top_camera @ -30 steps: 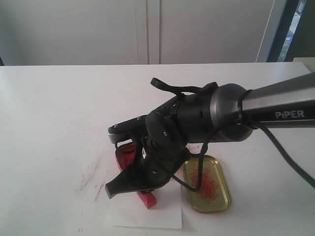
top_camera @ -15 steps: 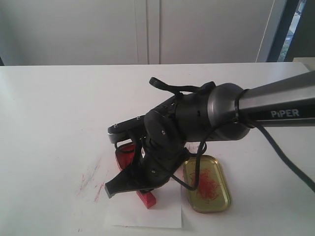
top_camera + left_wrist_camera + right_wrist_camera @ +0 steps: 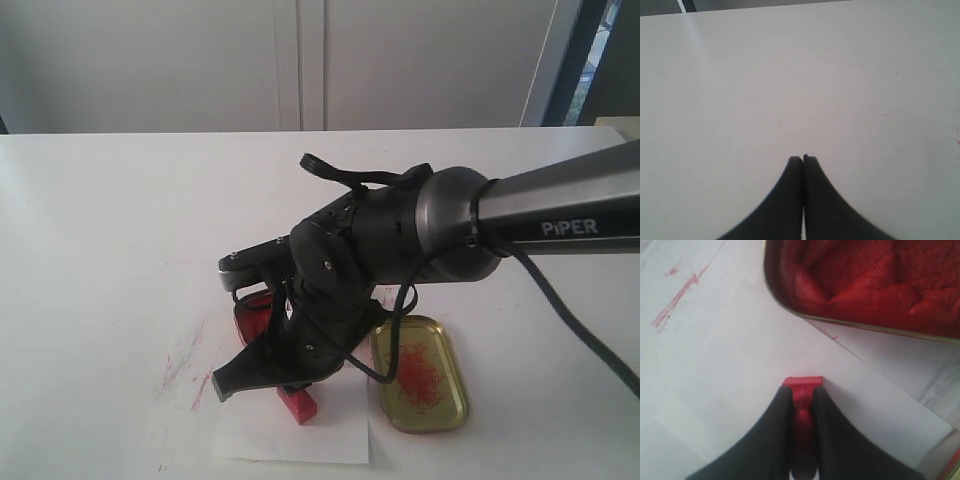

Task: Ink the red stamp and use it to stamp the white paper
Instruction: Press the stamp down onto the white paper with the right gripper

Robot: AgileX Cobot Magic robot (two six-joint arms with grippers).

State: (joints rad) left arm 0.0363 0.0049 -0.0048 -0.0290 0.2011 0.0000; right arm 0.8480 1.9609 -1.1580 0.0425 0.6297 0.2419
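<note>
The stamp (image 3: 802, 382) sits between the fingers of the right gripper (image 3: 801, 396), which are clenched on its handle. Its square base sticks out beyond the fingertips. The long axis of the stamp runs along the fingers, and in the exterior view it leans a little, base down. The base is over the paper (image 3: 740, 390), near its middle. It looks to be touching the sheet, but I cannot tell whether it is pressed flat. So the coming move turns on one thing: the paper lies straight below the base, and I judge that a push along the axis is what remains. On the visible part of the paper I see no imprint.

The left gripper (image 3: 803, 159) has its fingers pressed together with nothing between them, over the bare table (image 3: 790, 75). The right arm is clearly the nearer one.

Count: one stamp, one paper, one ink tin with red paste, one golden tin (image 3: 420, 375) with red smears just beside the paper, two grippers.
</note>
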